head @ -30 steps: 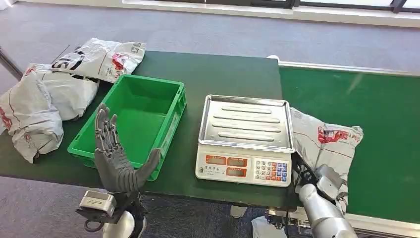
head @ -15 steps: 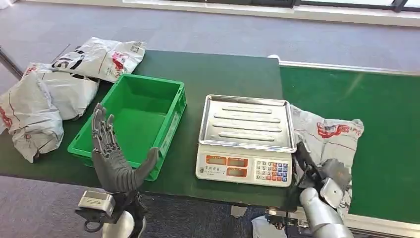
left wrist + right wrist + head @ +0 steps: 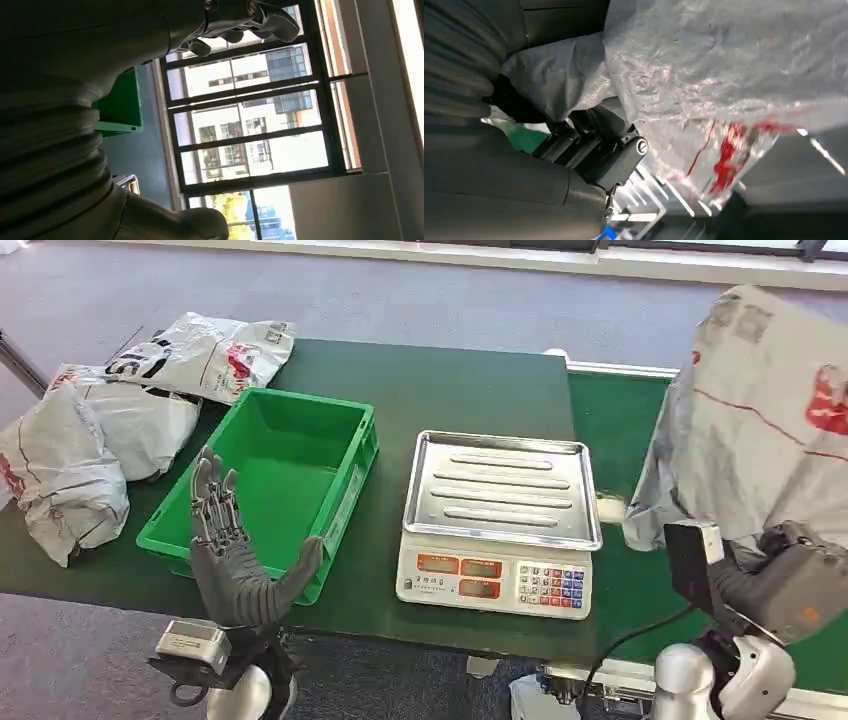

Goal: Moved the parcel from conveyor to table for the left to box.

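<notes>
Right hand point(image 3: 790, 585) grips the crumpled grey plastic parcel point(image 3: 760, 420) aloft to clear the conveyor; left hand point(image 3: 235, 560) waits, fingers point(image 3: 212, 502) spread, beside the green plastic crate point(image 3: 345, 505).

The grey parcel point(image 3: 760, 420) ran off the head view's right edge and hid the conveyor point(image 3: 610, 430) behind it. The right robot hand point(image 3: 790, 575) was largely in plain view in front of its folds. Its red print point(image 3: 724, 150) was too blurred to read.
</notes>
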Available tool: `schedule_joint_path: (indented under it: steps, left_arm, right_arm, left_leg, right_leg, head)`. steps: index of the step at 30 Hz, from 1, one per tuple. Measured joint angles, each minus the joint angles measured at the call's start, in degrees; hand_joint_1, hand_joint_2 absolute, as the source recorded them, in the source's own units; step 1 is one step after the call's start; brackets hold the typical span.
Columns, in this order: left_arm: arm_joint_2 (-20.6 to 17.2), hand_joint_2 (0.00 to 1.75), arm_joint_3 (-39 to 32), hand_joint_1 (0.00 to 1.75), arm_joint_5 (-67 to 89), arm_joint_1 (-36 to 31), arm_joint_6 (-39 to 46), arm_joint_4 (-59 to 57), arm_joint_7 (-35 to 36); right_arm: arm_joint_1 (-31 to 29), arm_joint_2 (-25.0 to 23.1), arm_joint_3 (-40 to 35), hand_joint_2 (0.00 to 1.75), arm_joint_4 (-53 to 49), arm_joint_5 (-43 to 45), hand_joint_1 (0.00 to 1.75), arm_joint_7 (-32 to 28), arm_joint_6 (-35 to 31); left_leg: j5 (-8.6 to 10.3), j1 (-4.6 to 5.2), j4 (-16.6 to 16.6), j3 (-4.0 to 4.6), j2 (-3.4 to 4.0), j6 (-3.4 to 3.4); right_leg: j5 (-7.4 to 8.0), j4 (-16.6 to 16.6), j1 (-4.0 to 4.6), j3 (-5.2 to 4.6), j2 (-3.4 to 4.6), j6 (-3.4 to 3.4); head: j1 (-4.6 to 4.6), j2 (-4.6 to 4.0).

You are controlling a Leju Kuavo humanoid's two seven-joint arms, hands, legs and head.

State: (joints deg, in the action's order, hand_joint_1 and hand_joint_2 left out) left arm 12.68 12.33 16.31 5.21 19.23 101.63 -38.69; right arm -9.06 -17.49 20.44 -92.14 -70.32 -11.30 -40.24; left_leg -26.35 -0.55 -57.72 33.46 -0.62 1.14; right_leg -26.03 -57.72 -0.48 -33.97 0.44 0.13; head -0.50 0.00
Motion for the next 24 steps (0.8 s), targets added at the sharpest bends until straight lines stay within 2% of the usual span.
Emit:
schedule_joint_path:
  steps: [6,15,17,19,20,21,24]
  left_arm:
    - [0.0,1.75,0.2,0.0,-0.1,0.0,0.0,0.0,0.1]
    - [0.0,1.75,0.3,0.0,-0.6,-0.1,0.0,0.0,0.1]
    - [0.0,1.75,0.3,0.0,-0.8,-0.1,-0.1,-0.2,-0.1]
    - [-0.1,1.75,0.6,0.0,-1.2,-1.0,-0.3,-0.8,-0.3]
    - [-0.2,1.75,1.1,0.0,-1.4,-1.7,-0.5,-1.4,-0.4]
    - [-0.2,1.75,1.6,0.0,-1.6,-2.3,-0.6,-1.8,-0.5]
    - [-0.3,1.75,2.4,0.0,-1.9,-2.8,-0.6,-2.8,-0.5]
  right_arm:
    - [0.6,0.0,0.0,1.75,-6.2,0.9,1.75,-1.1,0.0]
    - [0.7,-0.1,-0.5,1.75,-7.8,4.1,1.75,-4.2,0.1]
    - [0.1,-0.1,-3.1,1.75,-6.2,3.9,1.75,-3.8,0.5]
    - [-2.3,0.0,-9.0,1.75,-1.0,1.4,1.75,0.0,1.4]
    - [-4.3,0.0,-13.2,1.75,2.6,-0.5,1.75,2.7,1.5]
    - [-5.8,0.0,-17.2,1.75,5.5,-2.0,1.75,4.4,1.2]
    - [-8.9,0.0,-24.5,1.75,11.7,-2.0,1.75,6.4,1.5]
  left_leg:
    - [0.02,0.02,0.0,-0.05,0.07,-0.04]
    - [0.03,0.02,0.0,-0.04,0.1,-0.02]
    - [0.02,0.02,0.0,0.03,0.11,0.0]
    - [0.0,0.01,0.0,0.35,0.34,0.03]
    - [0.0,0.02,0.0,-0.08,0.56,0.06]
    - [0.09,0.01,0.0,-0.15,0.67,0.14]
    - [0.3,-0.02,0.0,-0.07,0.34,0.14]
  right_leg:
    - [0.06,0.0,-0.06,0.02,0.01,0.05]
    - [0.06,0.0,0.01,0.07,0.02,0.03]
    - [0.06,0.0,0.03,0.11,0.12,0.03]
    - [0.09,-0.1,0.06,0.08,0.32,-0.03]
    - [0.15,-0.1,0.05,-0.05,0.55,-0.12]
    - [0.22,-0.1,0.05,-0.14,0.6,-0.18]
    - [0.29,-0.1,0.09,-0.12,0.4,-0.16]
  head:
    - [0.02,0.0]
    - [0.02,0.0]
    - [0.02,0.0]
    - [0.02,0.0]
    - [0.02,0.0]
    - [-0.02,0.0]
    - [-0.02,0.0]
